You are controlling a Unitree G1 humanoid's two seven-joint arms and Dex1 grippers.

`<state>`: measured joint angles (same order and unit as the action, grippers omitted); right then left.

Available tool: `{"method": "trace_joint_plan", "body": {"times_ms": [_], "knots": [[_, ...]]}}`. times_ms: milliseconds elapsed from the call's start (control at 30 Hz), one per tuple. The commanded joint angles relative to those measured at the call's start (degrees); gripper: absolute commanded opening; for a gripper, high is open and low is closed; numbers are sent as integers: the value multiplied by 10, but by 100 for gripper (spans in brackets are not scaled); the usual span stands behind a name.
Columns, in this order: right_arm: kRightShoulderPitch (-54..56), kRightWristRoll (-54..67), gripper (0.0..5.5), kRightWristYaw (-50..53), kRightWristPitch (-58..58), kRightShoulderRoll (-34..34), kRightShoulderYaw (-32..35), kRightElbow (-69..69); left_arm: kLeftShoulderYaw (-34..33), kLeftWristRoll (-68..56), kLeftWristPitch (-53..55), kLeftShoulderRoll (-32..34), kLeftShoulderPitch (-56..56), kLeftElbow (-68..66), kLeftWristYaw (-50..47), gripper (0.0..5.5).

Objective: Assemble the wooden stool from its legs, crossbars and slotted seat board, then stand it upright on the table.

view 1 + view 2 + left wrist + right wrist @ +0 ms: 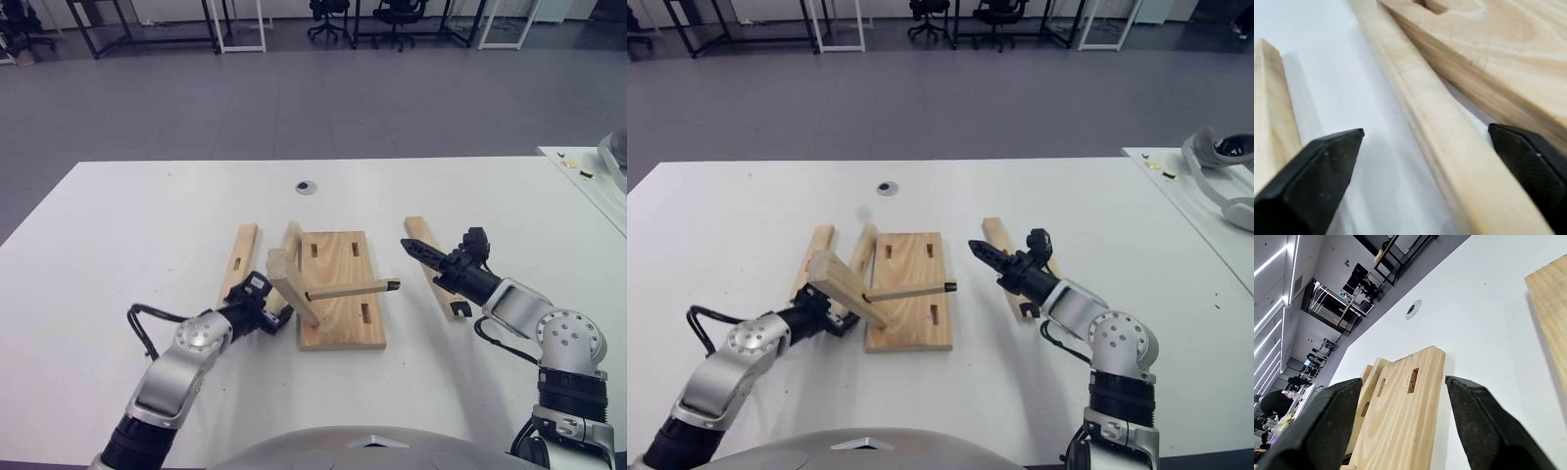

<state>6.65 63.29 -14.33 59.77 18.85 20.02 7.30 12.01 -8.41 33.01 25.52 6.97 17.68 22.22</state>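
- A white table [118,245] stands in an open room.
- The left gripper [1425,129], fingers spread, straddles a leg [1464,171] beside the seat board [343,325].
- The right gripper [409,246], spread and empty, hovers over another leg [419,231].

Stereo overhead; wrists near seat board [335,266]

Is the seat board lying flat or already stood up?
Flat: the seat board lies on the table, slots facing up.
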Motion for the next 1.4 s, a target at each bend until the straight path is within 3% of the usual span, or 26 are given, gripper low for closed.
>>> {"method": "trace_joint_plan", "body": {"times_ms": [33, 233, 467, 600, 767, 1000, 1067, 1233, 1400], "knots": [[-1, 3, 319, 13, 0, -7, 6, 7, -6, 21, -25, 17, 6, -119, 18, 437], [-6, -4, 319, 19, -5, -13, 5, 8, -17, 28, -81, 17, 5, -174, 33, 412], [-3, -15, 319, 19, -11, -16, 1, 0, -24, 21, -49, 20, 2, -123, 32, 412], [-8, -17, 319, 21, -14, -21, 0, 4, -42, 2, 8, 31, -14, -56, 40, 412], [-37, -13, 319, 30, -24, -41, -3, 25, -93, -75, 200, 53, -109, 99, 56, 412], [-58, -7, 319, 48, -35, -63, -1, 46, -125, -122, 289, 55, -161, 107, 58, 412], [-59, -6, 319, 50, -35, -63, 1, 46, -153, -140, 302, 32, -171, 96, 48, 412], [-33, 0, 319, 53, -28, -46, 10, 29, -303, -256, 368, -86, -250, 37, 12, 412], [12, 2, 319, 47, -26, -11, 26, 2, -427, -355, 395, -139, -373, -24, -40, 412]]}}
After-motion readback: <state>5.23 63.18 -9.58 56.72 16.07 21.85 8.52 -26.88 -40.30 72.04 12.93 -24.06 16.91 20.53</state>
